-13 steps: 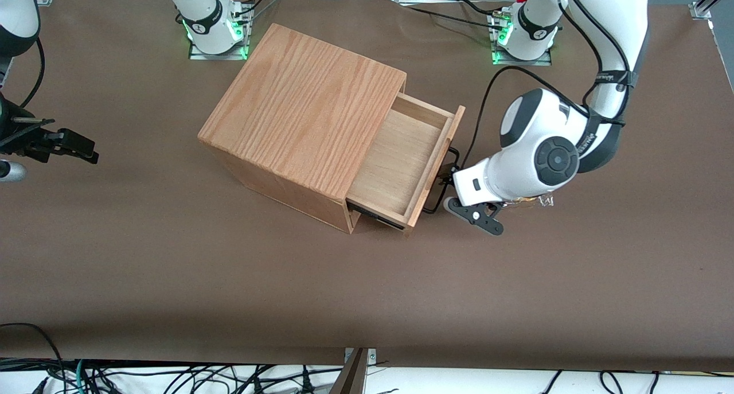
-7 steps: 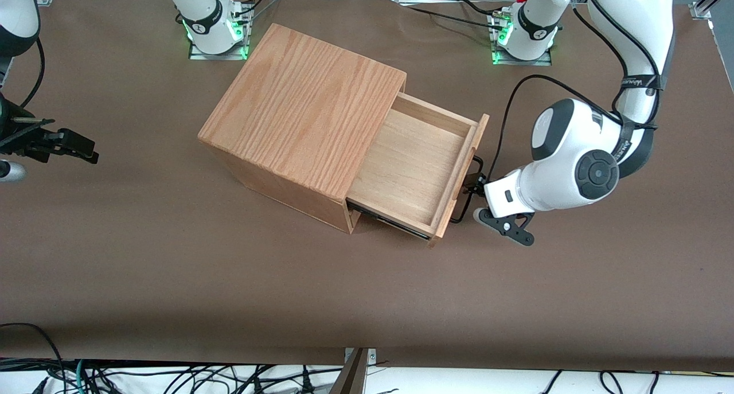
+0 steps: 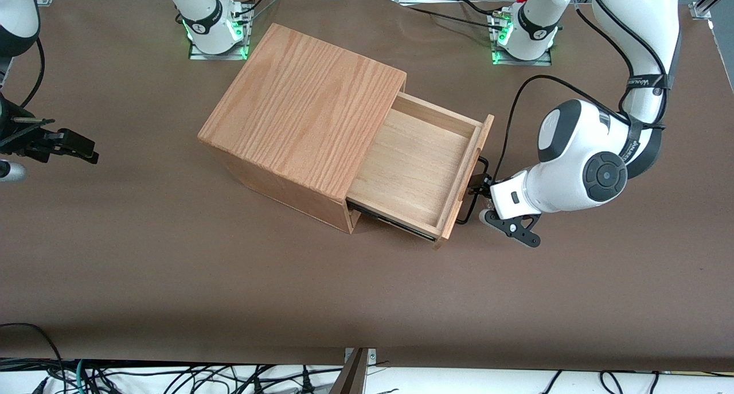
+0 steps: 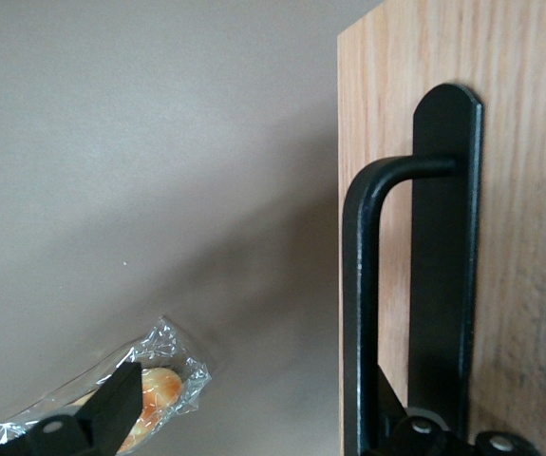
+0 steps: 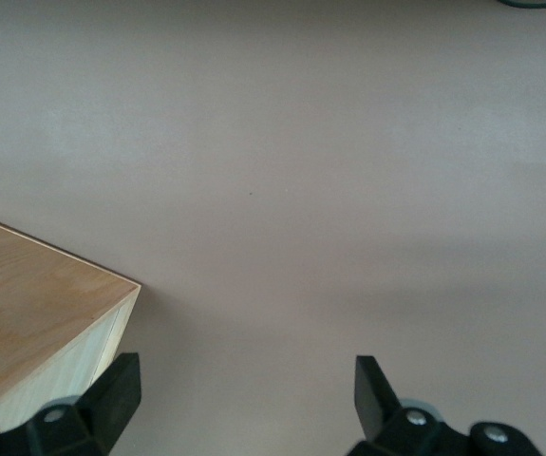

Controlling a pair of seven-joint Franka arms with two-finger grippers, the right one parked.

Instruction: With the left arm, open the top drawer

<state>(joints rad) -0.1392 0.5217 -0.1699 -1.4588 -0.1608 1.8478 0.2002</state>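
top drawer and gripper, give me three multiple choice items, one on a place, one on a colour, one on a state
1. Where is the left arm's gripper?
A. at the handle on the top drawer's front panel
B. above the box's top board
C. inside the drawer

2. What colour is the handle?
A. silver
B. black
C. red

3. What state is the drawer in?
A. fully closed
B. lifted off the box
C. pulled well out of the box

Answers:
1 A, the front view shows the gripper against the front panel at the wire handle.
2 B, the left wrist view shows a black bar on the wood.
3 C, its bare floor shows beside the box.
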